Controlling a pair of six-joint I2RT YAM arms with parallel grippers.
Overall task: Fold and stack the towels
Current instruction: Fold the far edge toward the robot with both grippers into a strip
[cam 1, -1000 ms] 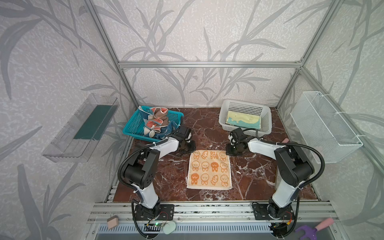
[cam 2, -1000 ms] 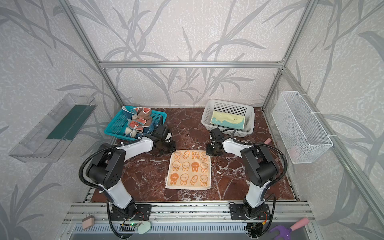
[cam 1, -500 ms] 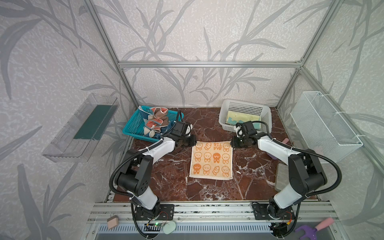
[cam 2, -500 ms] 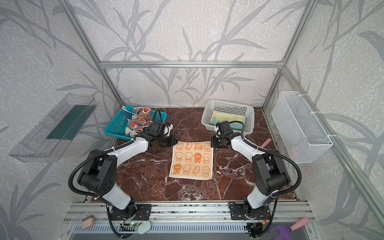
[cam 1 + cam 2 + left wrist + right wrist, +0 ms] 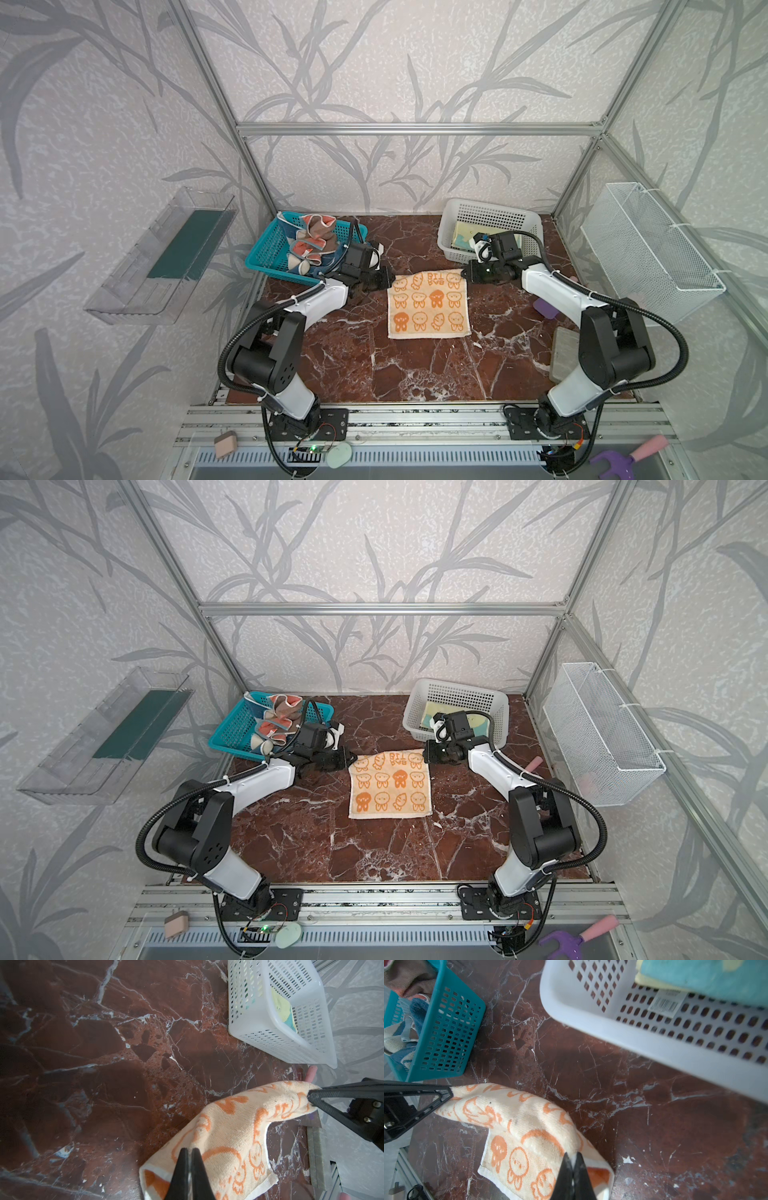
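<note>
A cream towel (image 5: pixel 428 307) (image 5: pixel 390 786) with orange figures lies in the middle of the marble table, its far edge lifted and curled back. My left gripper (image 5: pixel 388 279) (image 5: pixel 189 1149) is shut on its far left corner. My right gripper (image 5: pixel 467 274) (image 5: pixel 572 1155) is shut on the far right corner. Each wrist view shows the towel (image 5: pixel 228 1126) (image 5: pixel 529 1118) sagging between the two grips. Crumpled towels (image 5: pixel 311 245) fill the teal basket (image 5: pixel 266 253). A folded yellow and blue towel (image 5: pixel 461 239) lies in the white basket (image 5: pixel 490 212).
A grey block (image 5: pixel 563 353) and a purple object (image 5: pixel 544 309) sit at the table's right edge. A white wire basket (image 5: pixel 648 249) hangs on the right wall and a clear shelf (image 5: pixel 162 257) on the left wall.
Both grippers have moved toward the back of the table with the towel's far corners, dragging the towel away from the front edge.
</note>
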